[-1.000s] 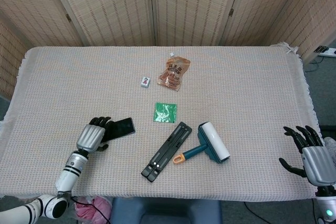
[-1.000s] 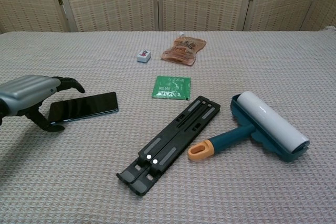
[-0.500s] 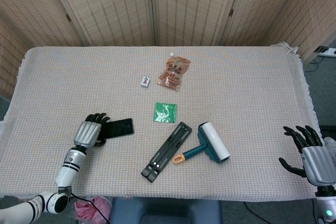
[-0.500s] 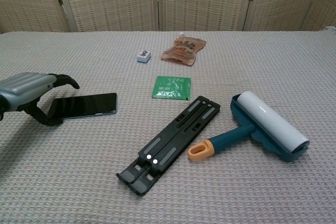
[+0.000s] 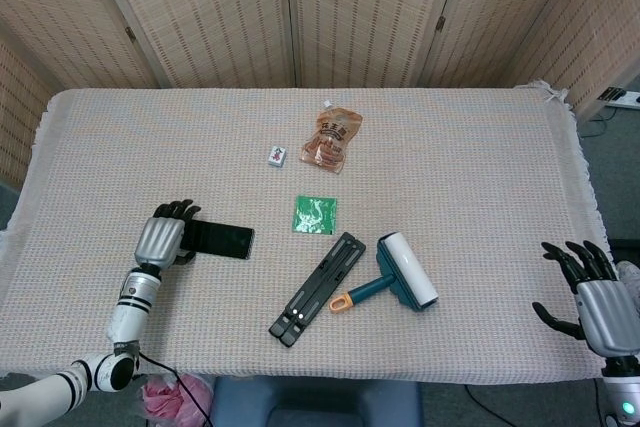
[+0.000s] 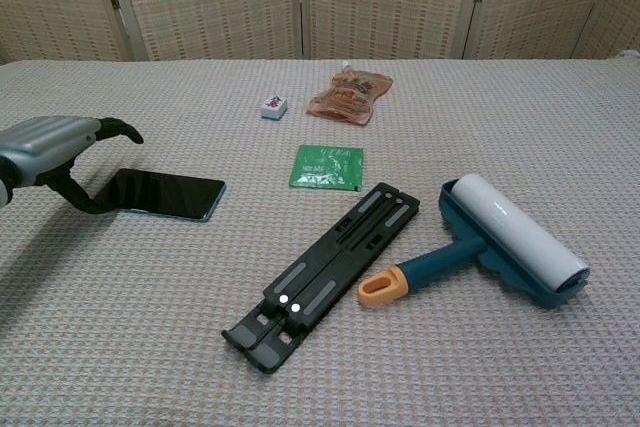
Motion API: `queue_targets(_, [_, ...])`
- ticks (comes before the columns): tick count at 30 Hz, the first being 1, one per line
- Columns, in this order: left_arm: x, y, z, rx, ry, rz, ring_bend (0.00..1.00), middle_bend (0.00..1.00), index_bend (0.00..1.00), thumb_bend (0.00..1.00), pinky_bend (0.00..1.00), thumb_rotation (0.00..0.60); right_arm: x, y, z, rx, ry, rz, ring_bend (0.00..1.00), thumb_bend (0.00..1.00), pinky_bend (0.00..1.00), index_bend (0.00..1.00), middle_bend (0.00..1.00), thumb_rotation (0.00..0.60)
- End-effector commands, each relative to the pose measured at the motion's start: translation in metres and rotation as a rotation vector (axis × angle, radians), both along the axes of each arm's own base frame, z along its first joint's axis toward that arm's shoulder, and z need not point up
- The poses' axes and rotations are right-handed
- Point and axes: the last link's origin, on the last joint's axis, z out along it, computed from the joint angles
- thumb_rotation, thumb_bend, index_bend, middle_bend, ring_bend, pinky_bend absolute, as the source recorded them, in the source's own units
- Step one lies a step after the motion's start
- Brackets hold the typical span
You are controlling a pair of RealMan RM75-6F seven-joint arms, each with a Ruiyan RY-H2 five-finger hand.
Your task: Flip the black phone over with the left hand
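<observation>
Left hand (image 6: 55, 147) curling over near end of black phone (image 6: 165, 193), touching it, grip not confirmed; phone's long axis extending rightward from hand. Right hand (image 5: 598, 299) staying far, open.

Table (image 5: 480, 147): covered w/ beige woven cloth, fringed at edges.
Phone (image 5: 222, 240): black, laid flat, left-front area.
Green packet (image 5: 315, 214): flat, approx. centre, just behind the stand.
Folding stand (image 5: 318, 288): black, folded flat, set diagonally, front-centre.
Lint roller (image 5: 398, 274): white roll, teal body, orange handle tip; placed just right of stand.
Snack pouch (image 5: 331, 137): orange-brown, lying toward back.
Small tile (image 5: 278, 155): white, beside pouch, to its left.
</observation>
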Motion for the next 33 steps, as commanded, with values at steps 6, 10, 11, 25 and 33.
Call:
queue_targets(6, [0.019,-0.012,0.004,-0.056,0.049,-0.048,0.14,0.15,0.23,0.22,0.18,0.600,-0.002,0.000,-0.001,0.004,-0.004,-0.001,0.14,0.15,0.08,0.16,0.29,0.600])
queue_targets(10, [0.024,-0.006,-0.001,-0.080,0.077,-0.036,0.14,0.16,0.24,0.22,0.18,0.600,-0.002,0.000,-0.001,0.001,-0.006,0.000,0.14,0.15,0.08,0.16,0.29,0.600])
queue_targets(11, [0.025,-0.005,-0.003,-0.091,0.093,-0.030,0.14,0.16,0.24,0.22,0.18,0.600,-0.003,0.001,-0.001,0.001,-0.007,-0.002,0.14,0.15,0.08,0.16,0.29,0.600])
queue_targets(25, [0.035,0.005,-0.014,-0.118,0.161,-0.002,0.14,0.21,0.24,0.29,0.18,0.600,-0.007,0.001,-0.001,0.001,-0.014,-0.011,0.14,0.15,0.08,0.16,0.29,0.600])
queue_targets(33, [0.036,0.002,-0.014,-0.109,0.183,-0.013,0.15,0.23,0.26,0.29,0.18,0.600,-0.008,0.002,-0.001,0.001,-0.015,-0.014,0.14,0.15,0.08,0.16,0.29,0.600])
